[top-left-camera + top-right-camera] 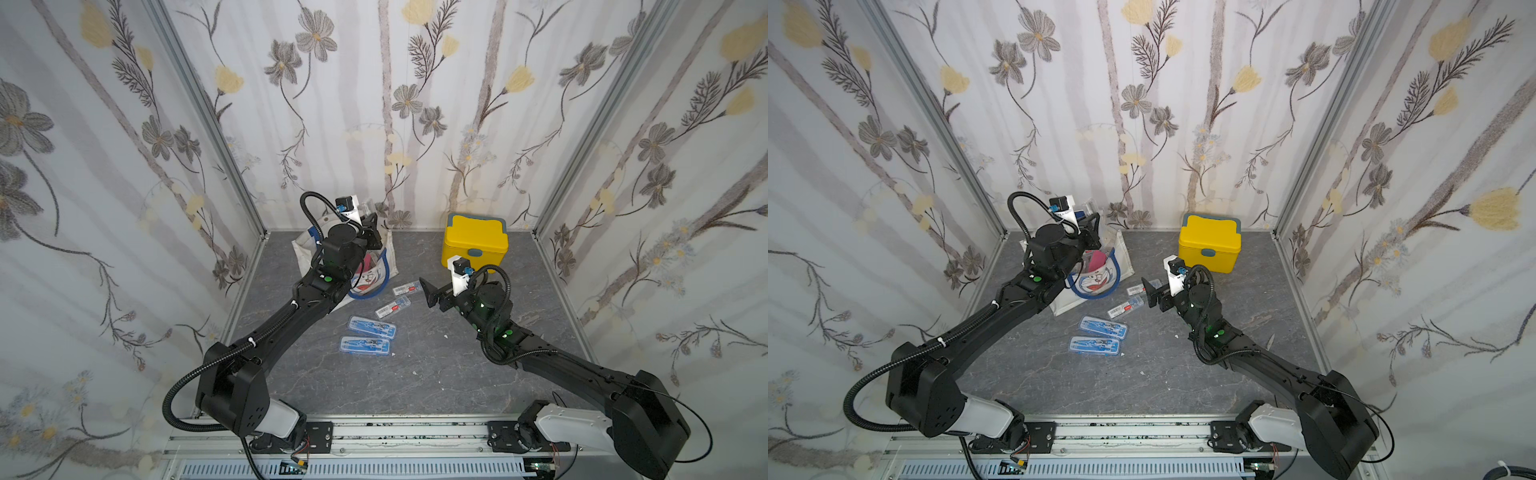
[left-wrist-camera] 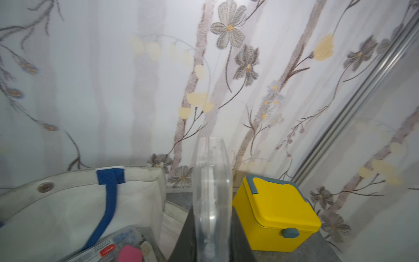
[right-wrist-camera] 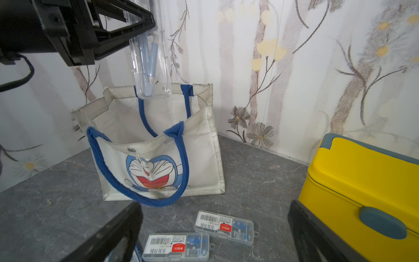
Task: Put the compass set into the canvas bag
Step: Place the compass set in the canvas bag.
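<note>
**A:** Clear plastic case, that's the compass set point(image 3: 152, 68). Left jaws are pinched tight on its upper end, and it hangs long-way down over the open mouth of the canvas bag point(image 3: 204, 158).

**B:** Bag where?

**A:** 11 o'clock on the tabletop point(image 1: 415, 374) in both top views, upright by the back wall. The case's lower tip sits about level with the far rim. Can't tell if it has crossed in.

**B:** Right side?

**A:** Right jaws are spread wide and hold nothing, above the tabletop at 4 o'clock from the bag. Two small labelled cases point(image 3: 224, 224) lie just beside them.

**B:** Other stuff?

**A:** Two more compass sets point(image 1: 372, 327) flat at 5 o'clock from the bag, plus the yellow box point(image 1: 476, 245) at 3 o'clock, lid on. The bag already holds a labelled case point(image 2: 99, 251) and something pink point(image 2: 130, 254).

**B:** Step?

**A:** Drop-in, I'd say: the set is over the bag, release not yet done. Next move calls for lowering the case past the rim, clear of the blue handles point(image 3: 145, 118), then opening the left jaws. Released too high, it could clip the rim and tip out.

**B:** Progress?

**A:** Partway, judging by the two sets left out.
</note>
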